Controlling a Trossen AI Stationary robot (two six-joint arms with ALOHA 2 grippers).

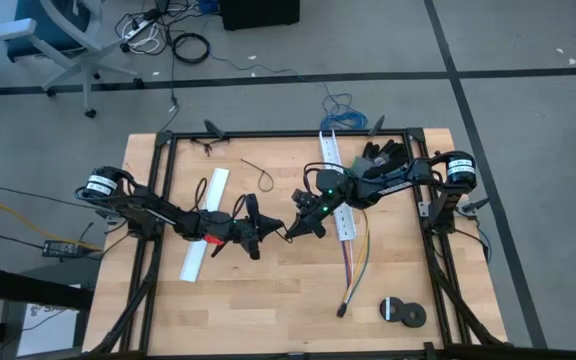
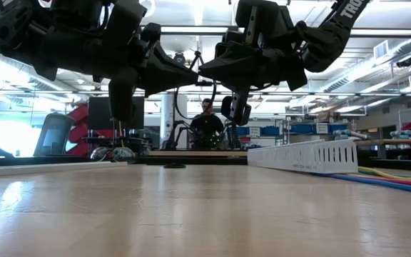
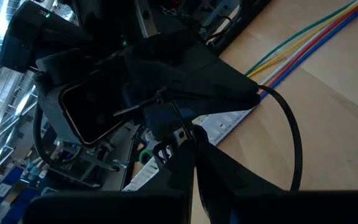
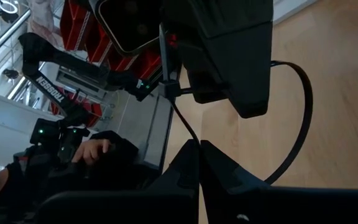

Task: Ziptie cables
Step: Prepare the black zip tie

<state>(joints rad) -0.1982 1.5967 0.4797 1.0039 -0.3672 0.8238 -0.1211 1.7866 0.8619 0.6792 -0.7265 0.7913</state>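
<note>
Cables (image 1: 356, 262) are lying on the wooden table (image 1: 268, 310) in the right half of the high view, running from beside the white slotted channel (image 1: 336, 190) down toward a small dark end in the lower right; in the low view they are showing as coloured lines at the right edge. One ziptie (image 1: 260, 176) is lying loose on the table above the picture's centre. Another ziptie (image 3: 291, 134) is curving as a black loop between the two grippers, which are meeting tip to tip at the centre of the high view, raised above the table.

Left gripper (image 1: 266, 231) is reaching in from the left, its fingers pinched nearly together on the thin ziptie strip. Right gripper (image 1: 296, 228) is coming in from the upper right, its fingers fully closed, gripping the same ziptie at its thin end. In the right wrist view the strip is passing through a small head.

Another white channel (image 1: 204, 224) is lying at the left under the left arm, and a dark roll (image 1: 402, 312) is sitting in the lower right. A person (image 2: 207, 123) is sitting beyond the table in the low view.
</note>
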